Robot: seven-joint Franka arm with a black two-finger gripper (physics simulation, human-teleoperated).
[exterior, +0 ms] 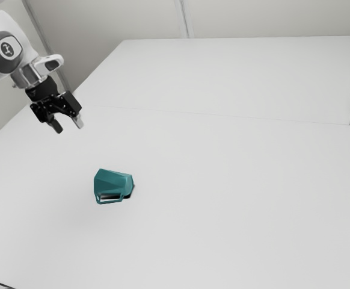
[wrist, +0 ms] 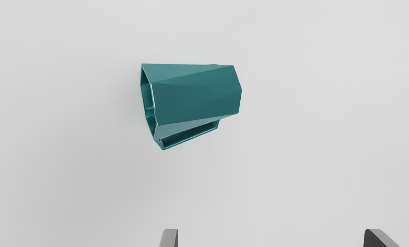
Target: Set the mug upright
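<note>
Mug (wrist: pixel 195 96), teal, lies on its side; approach seems in hand: my pincer (exterior: pixel 68 126), spread apart, should reach down and grip it.

- White, smooth table (exterior: pixel 235 198), a thin seam (exterior: pixel 223 115) crossing it roughly from 9 to 3 o'clock in the exterior view.
- Teal faceted mug (exterior: pixel 110 182), lying on its side on the near side of that seam, toward 8 o'clock from the exterior view's middle; mouth (wrist: pixel 148 99) toward 9, base toward 3, handle (wrist: pixel 190 138) toward 6.
</note>
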